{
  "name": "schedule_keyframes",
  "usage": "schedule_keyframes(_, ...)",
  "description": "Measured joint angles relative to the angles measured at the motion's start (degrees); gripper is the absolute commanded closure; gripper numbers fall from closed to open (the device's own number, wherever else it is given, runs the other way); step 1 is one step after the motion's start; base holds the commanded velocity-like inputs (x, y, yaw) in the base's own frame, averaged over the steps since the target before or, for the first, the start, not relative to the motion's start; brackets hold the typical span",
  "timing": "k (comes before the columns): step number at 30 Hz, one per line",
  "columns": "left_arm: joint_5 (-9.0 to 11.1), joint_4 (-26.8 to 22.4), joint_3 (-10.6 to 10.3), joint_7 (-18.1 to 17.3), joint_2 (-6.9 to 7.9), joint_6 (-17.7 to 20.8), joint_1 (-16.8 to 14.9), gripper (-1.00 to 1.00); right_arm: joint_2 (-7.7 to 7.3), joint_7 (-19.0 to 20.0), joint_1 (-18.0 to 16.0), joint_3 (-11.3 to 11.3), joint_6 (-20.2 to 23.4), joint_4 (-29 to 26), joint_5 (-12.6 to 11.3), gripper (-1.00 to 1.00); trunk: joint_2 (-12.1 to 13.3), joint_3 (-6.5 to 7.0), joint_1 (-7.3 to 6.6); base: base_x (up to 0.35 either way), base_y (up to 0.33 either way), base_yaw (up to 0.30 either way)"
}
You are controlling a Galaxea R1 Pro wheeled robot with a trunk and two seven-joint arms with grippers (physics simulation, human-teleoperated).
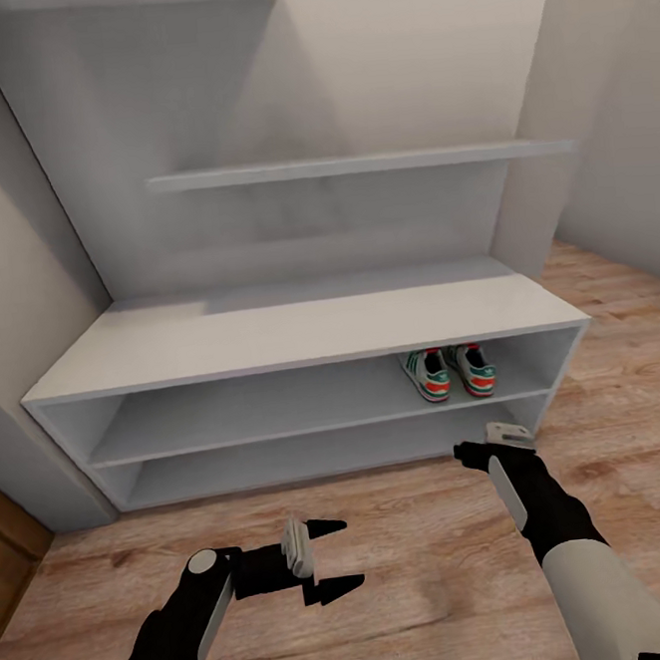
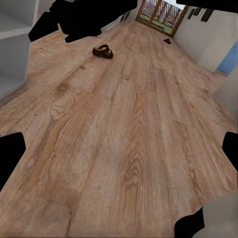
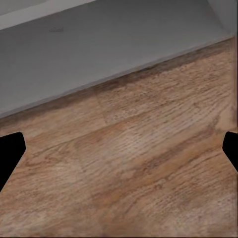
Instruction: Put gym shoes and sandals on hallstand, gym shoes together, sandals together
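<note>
Sneakers (image 1: pixel 450 373) shelved in rack (image 1: pixel 300 333). Both end effectors, left (image 1: pixel 325 563) and right (image 1: pixel 471 450), spread, empty. Sandal (image 2: pixel 103 50) lies well down the corridor, left arm faces it.

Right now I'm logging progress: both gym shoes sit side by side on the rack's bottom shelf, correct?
Not quite. In the head view the gym shoes sit side by side on the upper shelf opening of the hallstand, not the bottom one.

Even soft light, faint shadows, blurry renders
</note>
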Motion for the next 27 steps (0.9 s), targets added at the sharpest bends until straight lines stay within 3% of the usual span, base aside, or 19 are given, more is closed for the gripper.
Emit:
schedule_keyframes(25,-0.1,0.0,0.4,0.3,0.27,0.0,0.0,-1.00,-0.05,0.0,0.0,-0.2,-3.0,0.3,0.3,-1.00,0.0,0.00,-0.03,-0.014,0.000,-0.002)
schedule_keyframes(27,-0.2,0.0,0.7,2.0,0.32,-0.1,-0.1,-1.00,-0.06,0.0,0.0,-0.2,-4.8,0.4,0.3,-1.00,0.0,0.00,-0.03,0.000,0.000,-0.248)
